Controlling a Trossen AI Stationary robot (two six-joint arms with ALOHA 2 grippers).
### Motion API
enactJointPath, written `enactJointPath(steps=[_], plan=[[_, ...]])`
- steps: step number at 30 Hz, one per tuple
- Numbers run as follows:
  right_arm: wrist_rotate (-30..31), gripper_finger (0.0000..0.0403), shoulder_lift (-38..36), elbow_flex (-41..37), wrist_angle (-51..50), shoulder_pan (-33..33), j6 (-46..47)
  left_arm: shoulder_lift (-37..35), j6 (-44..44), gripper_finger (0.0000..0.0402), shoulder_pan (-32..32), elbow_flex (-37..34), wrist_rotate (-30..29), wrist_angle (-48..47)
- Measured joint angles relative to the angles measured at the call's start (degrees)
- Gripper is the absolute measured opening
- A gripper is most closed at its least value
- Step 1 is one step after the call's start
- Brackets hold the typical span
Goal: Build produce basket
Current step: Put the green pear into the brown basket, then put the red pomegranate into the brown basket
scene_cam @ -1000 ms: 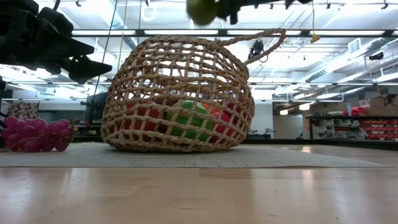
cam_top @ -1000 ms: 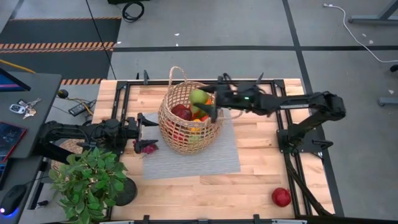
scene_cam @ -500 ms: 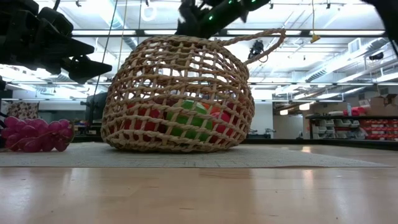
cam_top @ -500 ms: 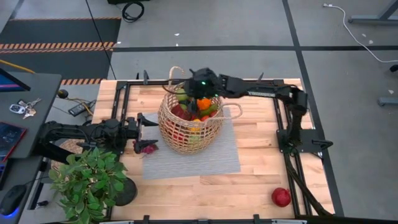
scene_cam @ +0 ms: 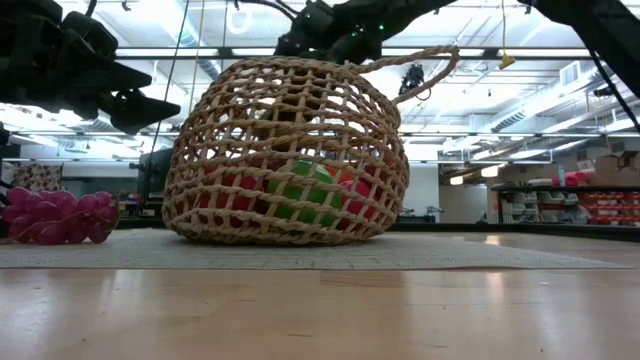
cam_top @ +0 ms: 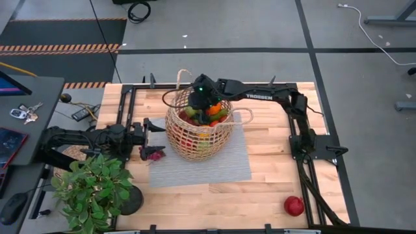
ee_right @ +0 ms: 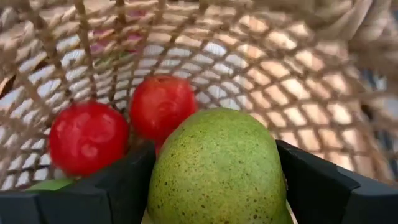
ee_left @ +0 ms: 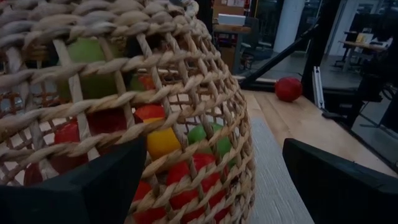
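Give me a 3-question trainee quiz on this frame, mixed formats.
1. True or false: the right gripper is shut on the speckled green pear-shaped fruit over the round tan woven wicker basket.
2. Multiple choice: the lone red round fruit outside the basket lies A) on the grey woven mat, B) on bare wood near the table's right front corner, C) under the green leafy potted plant.
3. Fill in: the purple grape bunch lies beside the basket, just in front of the ___ gripper.

Key: 1 true; 2 B; 3 left.
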Motion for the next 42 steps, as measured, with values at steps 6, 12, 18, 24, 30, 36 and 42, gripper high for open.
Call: enactJointPath(steps=[6, 12, 18, 24, 30, 36, 42], plan=[[1.4, 0.0314, -0.2, 0.0, -6.0, 0.0, 2.4, 0.2, 0.0, 0.0386, 0.0, 0.0, 0.0, 0.1], [2.0, 0.0342, -0.2, 0.0, -8.7, -0.5, 6.8, 0.3, 0.0, 0.0386, 0.0, 0.0, 0.0, -0.1], [6.1, 0.0394, -1.4, 0.2, -10.7, -0.6, 8.2, 0.3, 0.0, 0.0386, 0.0, 0.0, 0.0, -0.1], [6.3, 0.0378, -8.0, 3.2, -13.8, 0.2, 7.2, 0.3, 0.0, 0.0386, 0.0, 0.0, 0.0, -0.1], [-2.7, 0.0366, -15.0, 3.3, -10.4, 6.0, 8.3, 0.3, 0.0, 0.0386, 0.0, 0.0, 0.0, -0.1], [-1.7, 0.0356, -16.6, 3.3, -13.4, 15.9, 13.1, 0.3, 0.0, 0.0386, 0.0, 0.0, 0.0, -0.1], [7.8, 0.0348, -16.1, 1.9, -25.3, 24.2, 26.6, 0.3, 0.0, 0.0386, 0.0, 0.0, 0.0, -0.1]])
